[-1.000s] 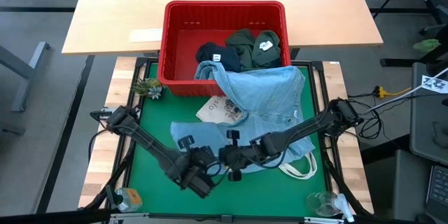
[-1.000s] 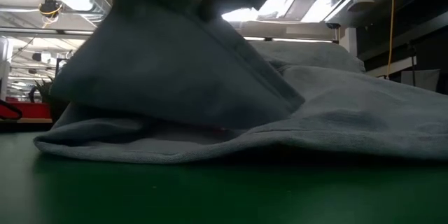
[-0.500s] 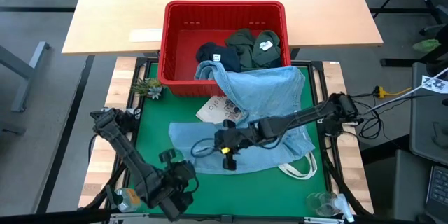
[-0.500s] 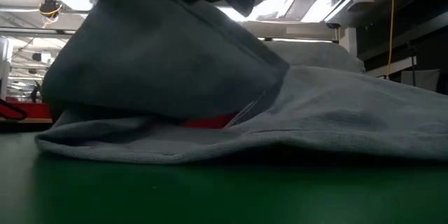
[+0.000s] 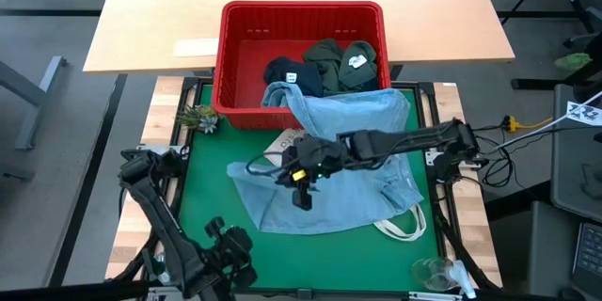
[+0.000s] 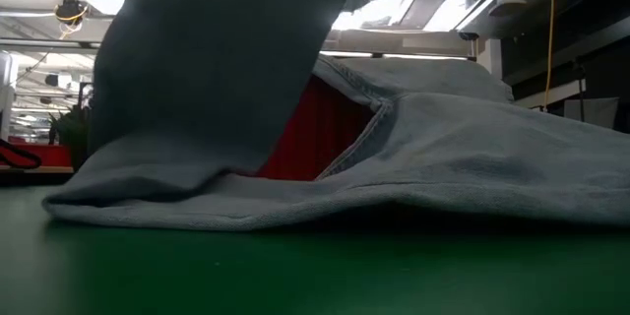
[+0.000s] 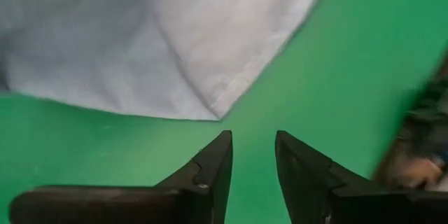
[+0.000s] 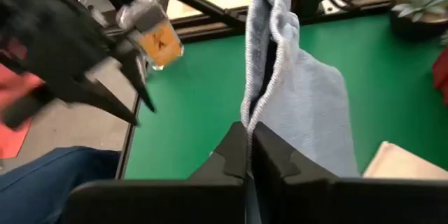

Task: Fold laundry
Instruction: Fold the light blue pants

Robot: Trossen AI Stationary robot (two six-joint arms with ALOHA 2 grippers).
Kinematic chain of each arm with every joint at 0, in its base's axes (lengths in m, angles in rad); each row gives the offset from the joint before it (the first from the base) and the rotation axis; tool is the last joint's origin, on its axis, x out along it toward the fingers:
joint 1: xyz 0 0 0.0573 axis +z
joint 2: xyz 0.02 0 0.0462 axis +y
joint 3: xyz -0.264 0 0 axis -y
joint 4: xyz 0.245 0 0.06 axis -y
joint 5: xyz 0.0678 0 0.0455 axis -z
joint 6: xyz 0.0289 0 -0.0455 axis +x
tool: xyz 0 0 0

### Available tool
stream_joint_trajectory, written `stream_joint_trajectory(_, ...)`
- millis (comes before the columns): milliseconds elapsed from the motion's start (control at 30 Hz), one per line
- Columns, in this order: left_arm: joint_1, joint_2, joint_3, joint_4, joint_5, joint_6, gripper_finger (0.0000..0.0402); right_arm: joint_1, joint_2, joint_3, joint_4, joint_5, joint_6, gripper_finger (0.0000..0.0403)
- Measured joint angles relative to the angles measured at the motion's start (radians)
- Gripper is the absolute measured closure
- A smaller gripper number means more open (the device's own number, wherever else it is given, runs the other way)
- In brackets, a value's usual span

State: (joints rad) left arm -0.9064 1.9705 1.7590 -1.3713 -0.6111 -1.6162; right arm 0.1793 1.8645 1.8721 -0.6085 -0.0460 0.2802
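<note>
The right gripper (image 5: 299, 171) pinches the soft light blue denim garment (image 5: 320, 198), lifting its edge mid-table for folding. Next, lay it flat. The left gripper (image 7: 250, 155), slightly open, holds nothing near the front edge.

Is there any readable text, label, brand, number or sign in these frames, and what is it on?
None can be read.
Tote bag: dark print, mostly covered by the denim garment, illegible.
White tags on the clothes in the red basket: too small.
Orange-labelled jar: label blurred.
</note>
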Motion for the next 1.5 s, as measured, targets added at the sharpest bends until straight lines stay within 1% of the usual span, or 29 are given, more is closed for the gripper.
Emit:
stream_joint_trajectory(167, 0.031, 0.001, -0.127, 0.103, 0.001, -0.024, 0.0244, -0.006, 0.000, 0.091, -0.109, -0.002, 0.000, 0.0393)
stream_joint_trajectory(267, 0.071, 0.000, -0.191, 0.151, 0.000, -0.024, 0.0216, -0.006, 0.000, 0.115, -0.134, -0.004, 0.000, 0.0393)
stream_joint_trajectory(367, 0.116, 0.001, -0.244, 0.190, -0.002, -0.024, 0.0198, -0.006, 0.000, 0.128, -0.163, -0.018, 0.001, 0.0395)
stream_joint_trajectory(433, 0.148, 0.000, -0.279, 0.227, -0.002, -0.022, 0.0194, -0.006, 0.000, 0.131, -0.167, -0.019, 0.001, 0.0395)
stream_joint_trajectory(500, 0.181, 0.000, -0.313, 0.272, 0.000, 0.006, 0.0194, -0.006, 0.000, 0.131, -0.178, -0.019, 0.002, 0.0394)
stream_joint_trajectory(600, 0.230, 0.000, -0.368, 0.381, -0.001, 0.080, 0.0197, -0.006, 0.000, 0.131, -0.189, -0.019, 0.002, 0.0393)
stream_joint_trajectory(733, 0.279, 0.000, -0.412, 0.456, -0.001, 0.133, 0.0201, -0.006, 0.000, 0.131, -0.189, -0.019, 0.003, 0.0395)
stream_joint_trajectory(933, 0.322, 0.000, -0.425, 0.449, 0.001, 0.170, 0.0202, -0.006, 0.000, 0.131, -0.189, -0.019, 0.003, 0.0393)
stream_joint_trajectory(1000, 0.327, 0.000, -0.425, 0.454, 0.018, 0.188, 0.0204, -0.006, 0.000, 0.131, -0.189, -0.019, 0.003, 0.0393)
stream_joint_trajectory(1067, 0.329, 0.000, -0.425, 0.453, 0.052, 0.210, 0.0207, -0.006, 0.000, 0.131, -0.190, -0.019, 0.003, 0.0392)
stream_joint_trajectory(1200, 0.325, 0.000, -0.425, 0.453, 0.087, 0.213, 0.0212, -0.005, 0.000, 0.131, -0.207, -0.019, 0.003, 0.0392)
stream_joint_trajectory(1367, 0.320, 0.000, -0.425, 0.441, 0.101, 0.214, 0.0223, -0.005, 0.000, 0.131, -0.211, -0.019, 0.003, 0.0391)
stream_joint_trajectory(1500, 0.321, 0.000, -0.457, 0.448, 0.121, 0.213, 0.0233, -0.005, 0.000, 0.130, -0.211, -0.019, 0.019, 0.0391)
